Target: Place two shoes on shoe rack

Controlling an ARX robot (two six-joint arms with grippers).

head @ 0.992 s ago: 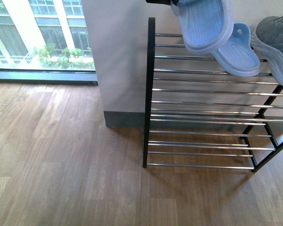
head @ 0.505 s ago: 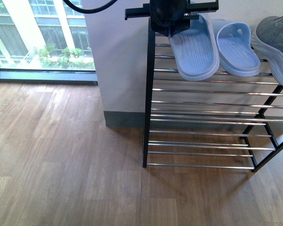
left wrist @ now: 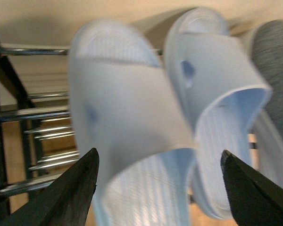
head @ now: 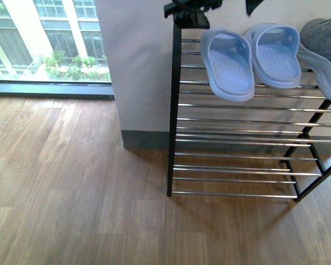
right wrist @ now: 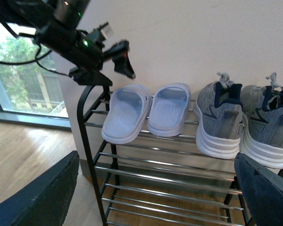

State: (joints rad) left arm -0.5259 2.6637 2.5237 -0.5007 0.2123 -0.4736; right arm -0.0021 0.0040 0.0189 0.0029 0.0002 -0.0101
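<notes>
Both grey sneakers (right wrist: 245, 125) sit on your shoe rack (right wrist: 179, 165) top tier, right of two blue slides (right wrist: 146, 113). Your left gripper (right wrist: 118, 59) hangs above the slides, jaws apart, empty; right gripper (right wrist: 153, 193) jaws apart, well clear.

The shoe rack (right wrist: 170, 169) bears 2 blue slippers (right wrist: 146, 115) and 2 grey sneakers (right wrist: 243, 122) on top.

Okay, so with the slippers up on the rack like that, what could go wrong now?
The left slipper seems to overhang the front bar of the shoe rack, so it might slide off. The left arm's open fingers hang close by it; pulling away could snag it.
</notes>
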